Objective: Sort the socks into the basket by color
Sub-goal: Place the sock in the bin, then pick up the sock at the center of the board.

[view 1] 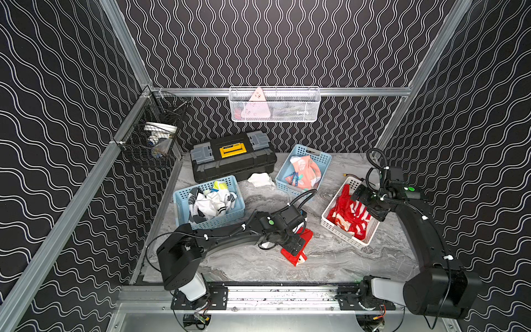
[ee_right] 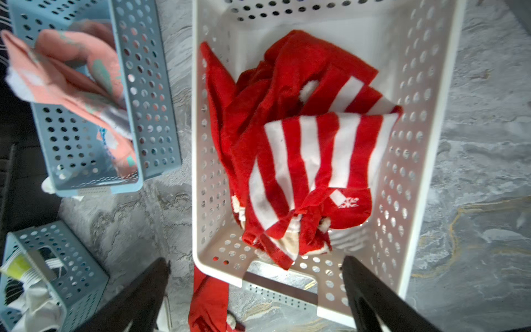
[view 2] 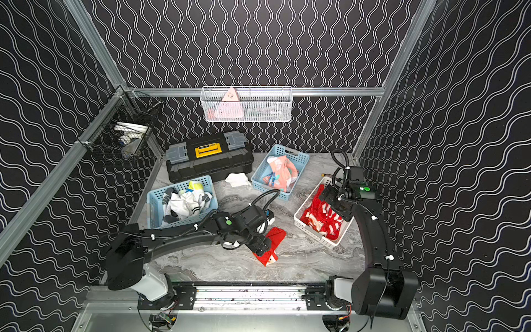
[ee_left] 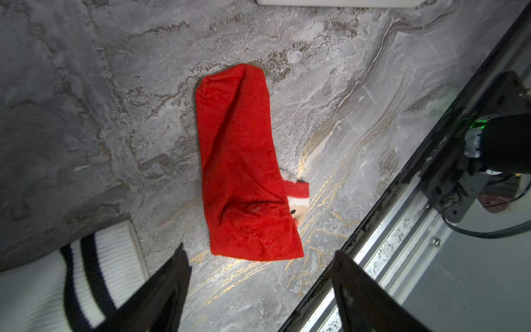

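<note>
Now left tool (ee_left: 258, 250) and right tool (ee_right: 255, 260) gape wide, empty. Left might nip the red sock on the table.

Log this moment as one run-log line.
left end effector: open, over red sock on table | right end effector: open, over white basket | unsorted: white sock by toolbox

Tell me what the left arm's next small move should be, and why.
Probably lower the left gripper onto the red sock and close. Its jaws stand open over one end of the sock, which lies on the table outside the white basket holding the other red socks.
</note>
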Robot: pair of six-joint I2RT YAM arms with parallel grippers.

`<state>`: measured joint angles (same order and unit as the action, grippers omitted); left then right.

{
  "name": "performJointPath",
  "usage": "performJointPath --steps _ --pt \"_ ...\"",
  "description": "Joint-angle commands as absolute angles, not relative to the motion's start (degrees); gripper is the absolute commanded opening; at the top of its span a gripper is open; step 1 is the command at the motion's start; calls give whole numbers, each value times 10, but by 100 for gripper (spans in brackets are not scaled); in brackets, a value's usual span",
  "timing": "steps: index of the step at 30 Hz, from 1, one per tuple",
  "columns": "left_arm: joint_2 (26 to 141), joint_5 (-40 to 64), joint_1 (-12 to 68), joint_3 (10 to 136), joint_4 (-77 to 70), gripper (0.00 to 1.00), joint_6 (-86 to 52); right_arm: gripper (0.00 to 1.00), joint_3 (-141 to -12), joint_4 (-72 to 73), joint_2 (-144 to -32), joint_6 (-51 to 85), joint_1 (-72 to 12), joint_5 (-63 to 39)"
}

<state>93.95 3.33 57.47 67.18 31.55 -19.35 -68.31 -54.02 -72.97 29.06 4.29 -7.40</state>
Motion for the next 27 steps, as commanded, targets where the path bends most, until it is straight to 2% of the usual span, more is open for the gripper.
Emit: performJointPath --steps 1,12,20,23,25,27 --pt "962 3 585 683 312 82 -187 96 -687 -549 -721 297 35 -101" --pt "1035 -20 612 674 292 83 -192 97 -686 -545 -710 298 31 -126" --pt "1063 -16 622 651 261 73 -197 97 -691 -545 -707 300 29 -132" --pt "1068 -13 626 639 254 67 -200 97 -694 -545 -708 300 29 -134" --pt "1066 -19 627 639 254 58 -200 97 -695 -545 -707 301 29 -135" --pt "1062 -22 627 637 253 44 -199 97 -697 -545 -708 301 29 -137"
